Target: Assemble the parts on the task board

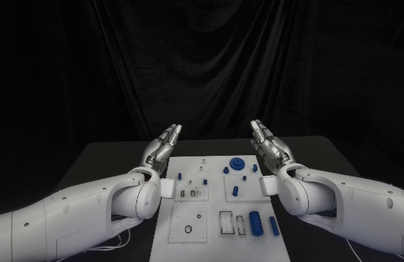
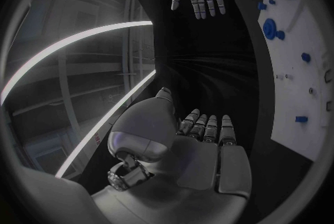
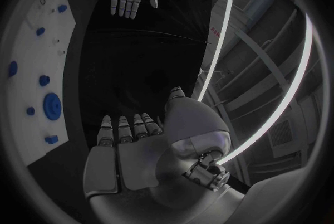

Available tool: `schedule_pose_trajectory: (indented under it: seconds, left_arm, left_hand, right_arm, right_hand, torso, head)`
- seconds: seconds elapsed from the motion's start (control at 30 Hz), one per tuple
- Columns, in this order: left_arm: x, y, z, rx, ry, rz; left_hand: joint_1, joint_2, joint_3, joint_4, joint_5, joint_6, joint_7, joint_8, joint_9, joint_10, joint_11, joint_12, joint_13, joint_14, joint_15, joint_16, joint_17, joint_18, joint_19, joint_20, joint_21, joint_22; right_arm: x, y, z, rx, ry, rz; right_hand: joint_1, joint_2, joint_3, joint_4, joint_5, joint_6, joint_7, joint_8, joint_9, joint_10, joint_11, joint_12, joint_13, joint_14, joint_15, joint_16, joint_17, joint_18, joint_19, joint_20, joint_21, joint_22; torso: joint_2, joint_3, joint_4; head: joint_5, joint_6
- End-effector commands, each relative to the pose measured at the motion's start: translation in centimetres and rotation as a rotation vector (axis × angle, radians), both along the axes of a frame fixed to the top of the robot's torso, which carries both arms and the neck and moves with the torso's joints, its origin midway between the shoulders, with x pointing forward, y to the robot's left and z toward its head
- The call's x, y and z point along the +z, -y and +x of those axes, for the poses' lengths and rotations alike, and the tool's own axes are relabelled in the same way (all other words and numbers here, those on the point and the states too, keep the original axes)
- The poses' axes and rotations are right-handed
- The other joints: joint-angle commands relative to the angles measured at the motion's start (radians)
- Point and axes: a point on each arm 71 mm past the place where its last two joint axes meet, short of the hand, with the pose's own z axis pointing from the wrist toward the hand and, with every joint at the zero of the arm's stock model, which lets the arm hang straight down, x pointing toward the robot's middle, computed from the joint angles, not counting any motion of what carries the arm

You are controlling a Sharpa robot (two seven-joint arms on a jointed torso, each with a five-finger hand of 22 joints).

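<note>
1. Left hand [image 1: 162, 145] was raised at centre left of the frame, fingers straight, holding nothing.
2. Right hand [image 1: 268, 142] mirrored it at centre right, likewise empty.
3. Board [image 1: 220, 238] lay at lower centre; blue parts [image 1: 255, 222] rested on it.

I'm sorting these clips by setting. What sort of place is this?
Probably a robotics lab or test cell: a black table backed by a black curtain, a white task board with small blue parts, and both hands raised open above it.
</note>
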Motion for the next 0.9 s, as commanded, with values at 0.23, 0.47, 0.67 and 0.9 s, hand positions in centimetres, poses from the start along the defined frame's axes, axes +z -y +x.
schedule_pose_trajectory:
  seconds: [0.23,0.47,0.67,0.9]
  left_arm:
    - [1.2,1.5,-0.1,-0.261,0.056,-0.319]
    - [1.6,1.7,-0.1,-0.355,0.068,-0.445]
    - [1.7,1.7,-0.1,-0.378,0.071,-0.479]
    - [2.3,-1.1,0.0,-0.48,0.318,-0.277]
  left_hand:
    - [0.068,0.01,-0.005,0.016,0.016,0.043,0.041,0.013,0.006,0.012,0.057,-0.002,0.002,0.0,0.1,-0.007,-0.001,0.034,0.0,0.123,-0.003,-0.001]
    - [0.119,0.007,-0.005,0.015,0.051,0.126,0.082,0.038,0.017,0.101,0.106,0.047,0.024,0.022,0.14,0.02,0.01,0.046,0.029,0.173,0.021,0.016]
    - [0.18,0.004,0.004,0.01,0.108,0.177,0.105,0.054,0.022,0.14,0.132,0.099,0.033,0.052,0.161,0.053,0.019,0.051,0.053,0.199,0.037,0.024]
    - [0.281,-0.013,0.029,-0.016,0.216,0.256,0.115,0.078,0.031,0.208,0.176,0.188,0.044,0.105,0.167,0.102,0.029,0.058,0.076,0.212,0.051,0.029]
  right_arm:
    - [-0.1,-0.6,-0.3,0.269,-0.15,0.274]
    - [0.1,-0.4,-0.5,0.373,-0.193,0.376]
    - [0.1,-0.4,-0.6,0.4,-0.203,0.403]
    - [2.3,2.8,-0.2,0.394,-0.089,0.402]
  right_hand:
    - [0.06,0.004,-0.016,0.008,0.02,0.02,0.032,0.005,0.006,-0.002,0.029,-0.005,-0.001,0.001,0.018,-0.004,-0.002,0.013,-0.001,0.033,-0.004,-0.002]
    - [0.086,0.002,-0.012,0.008,0.031,0.051,0.064,0.02,0.013,-0.002,0.068,0.002,0.001,0.001,0.076,-0.004,-0.002,0.008,0.002,0.072,-0.001,0.001]
    - [0.127,0.001,0.0,0.003,0.099,0.067,0.087,0.034,0.017,0.0,0.116,0.017,0.005,0.001,0.138,-0.004,-0.002,-0.002,0.02,0.122,0.014,0.011]
    - [0.245,-0.015,0.03,-0.007,0.192,0.157,0.138,0.094,0.033,0.038,0.192,0.137,0.029,0.056,0.196,0.056,0.021,0.012,0.121,0.191,0.081,0.046]
  torso:
    - [0.0,0.0001,0.0001]
    - [0.0,0.0001,0.0001]
    - [0.0,0.0001,0.0001]
    - [0.059,-0.0064,0.0241]
  head:
    - [0.0,0.0]
    - [0.0,0.0]
    - [0.0,0.0]
    - [0.012,-0.147]
